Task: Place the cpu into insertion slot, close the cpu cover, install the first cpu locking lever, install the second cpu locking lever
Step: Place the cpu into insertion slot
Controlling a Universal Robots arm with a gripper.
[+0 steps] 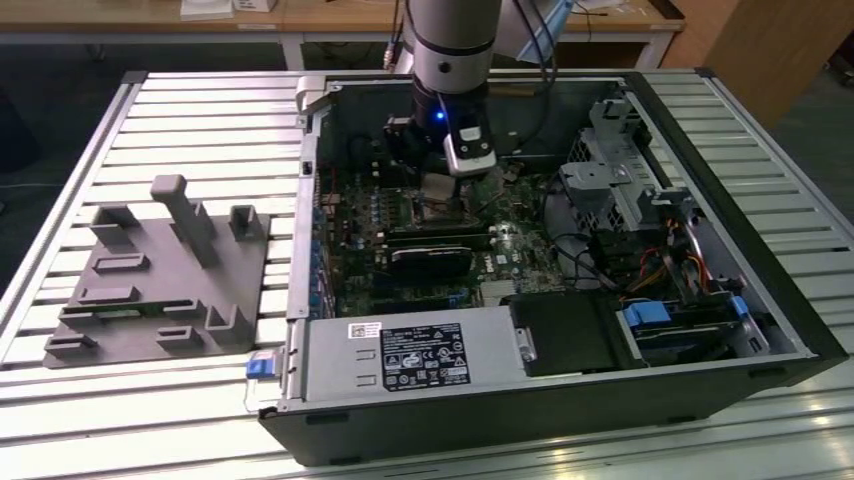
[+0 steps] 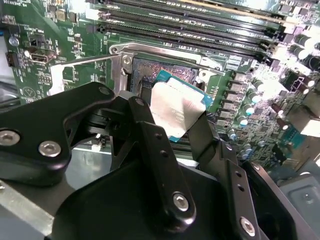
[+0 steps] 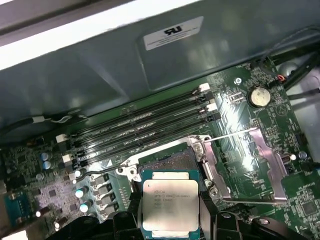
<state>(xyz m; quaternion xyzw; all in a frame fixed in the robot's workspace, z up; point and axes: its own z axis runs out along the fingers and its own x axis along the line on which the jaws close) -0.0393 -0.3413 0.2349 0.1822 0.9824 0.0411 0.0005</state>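
Pinching the cpu (image 3: 170, 207), fingers (image 2: 155, 150) hover over insertion slot (image 3: 167, 159).

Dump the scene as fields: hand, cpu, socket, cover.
hand: shut on cpu, down inside the open case
cpu: gripped by two opposite edges, just off the socket, not seated
socket: uncovered, empty
cover: open, swung off to the socket's side
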